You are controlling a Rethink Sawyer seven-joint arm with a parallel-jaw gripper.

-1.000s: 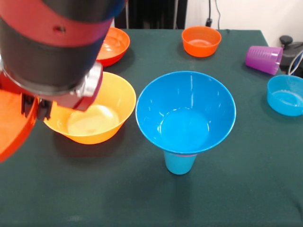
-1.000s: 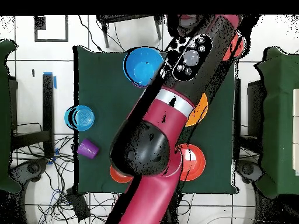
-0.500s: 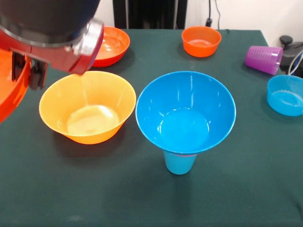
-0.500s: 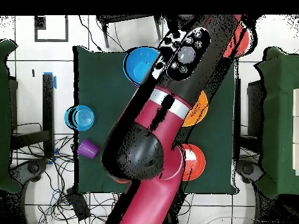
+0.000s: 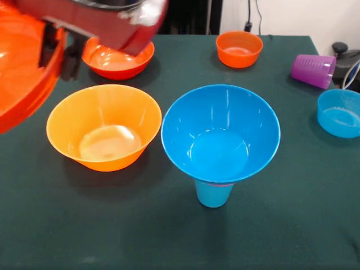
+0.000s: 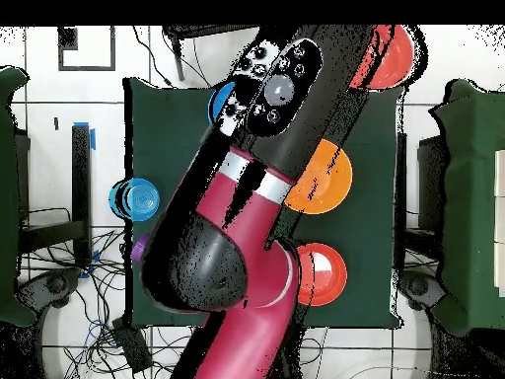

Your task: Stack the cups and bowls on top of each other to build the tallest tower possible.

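red-orange bowl (image 5: 19, 62) at end effector (image 5: 56, 48), lifted

Probably a lab, robot arm (image 6: 247, 197), loose cables (image 6: 108, 336)

a dark green cloth covers the table (image 5: 112, 236). off its far right corner sits a dark rounded object (image 5: 344, 56) with cables (image 5: 351, 73) beside it. from overhead, tangled cables (image 6: 89, 296) lie on the white tiled floor (image 6: 99, 59).

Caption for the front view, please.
Gripper holds large red-orange bowl aloft at left; blue tower stands beside yellow-orange bowl.
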